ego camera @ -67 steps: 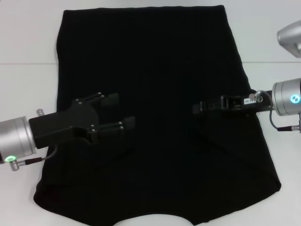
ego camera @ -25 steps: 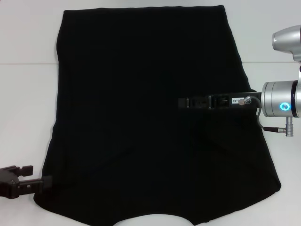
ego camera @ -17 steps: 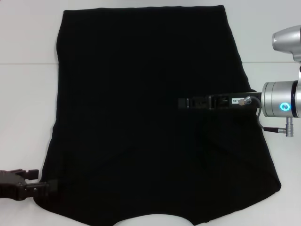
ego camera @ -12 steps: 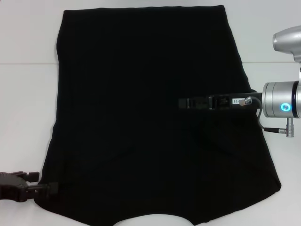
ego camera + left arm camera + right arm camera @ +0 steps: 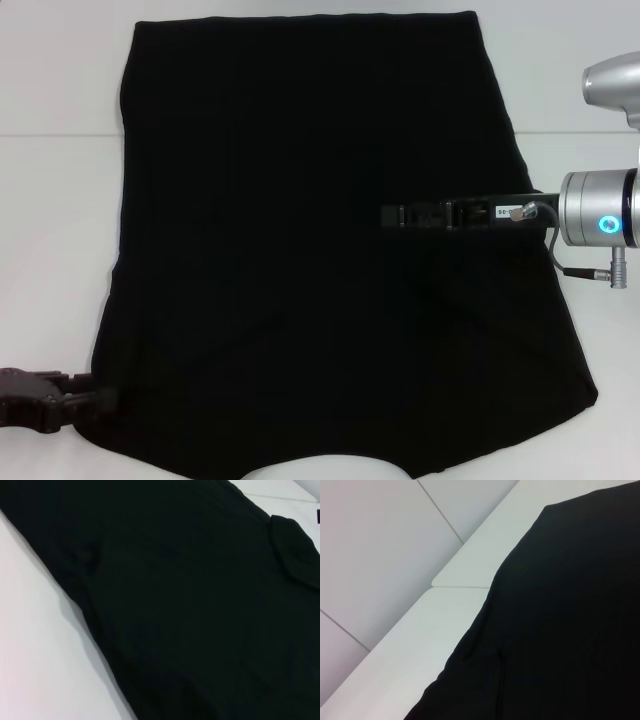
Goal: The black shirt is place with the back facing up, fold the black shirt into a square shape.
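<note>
The black shirt point(image 5: 300, 200) lies flat on the white table, plain side up, with its sleeves tucked in; no lettering shows. My left gripper point(image 5: 92, 392) is low at the shirt's near left corner, open, with one finger reaching the fabric's edge. My right gripper point(image 5: 388, 215) is seen edge-on over the shirt's right half, reaching in from the right side. The left wrist view shows the shirt point(image 5: 190, 605) close up with a rounded fold at its far side. The right wrist view shows the shirt's point(image 5: 570, 630) edge on the table.
The white table point(image 5: 50, 200) shows bare strips left and right of the shirt, with a seam line across it. The right wrist view shows the table's edge point(image 5: 445, 610) and a pale floor beyond.
My left gripper left the shirt's middle, dropped to the near left corner, and has now crept lower and closer to the fabric. My right gripper slid a little inward, then held still.
</note>
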